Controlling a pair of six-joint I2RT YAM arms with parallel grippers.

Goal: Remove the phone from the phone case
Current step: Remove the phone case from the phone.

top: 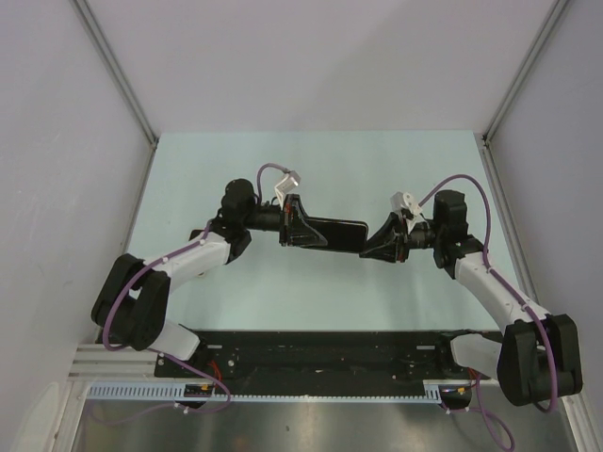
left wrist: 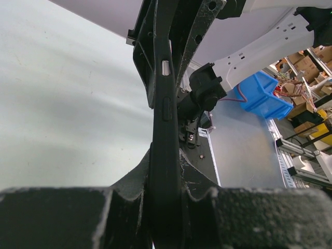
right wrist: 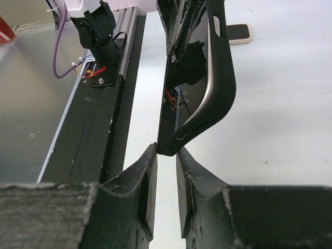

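fingers (right wrist: pixel 142 176) straddle the phone (right wrist: pixel 179 98) corner, case (right wrist: pixel 225 88) bowed, tan pad (right wrist: pixel 238 32) beyond.

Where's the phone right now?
Top view: the phone is over the middle of the table, spanning between both arms. The left gripper is shut on its left end; its right corner sits between the fingertips of the right gripper.

between the black fingers (right wrist: pixel 137 181), the phone case (right wrist: pixel 225 88) is showing matte black, the phone (right wrist: pixel 181 104) glossy black with silver edging; beyond them, the table (right wrist: pixel 290 104) is showing pale green.
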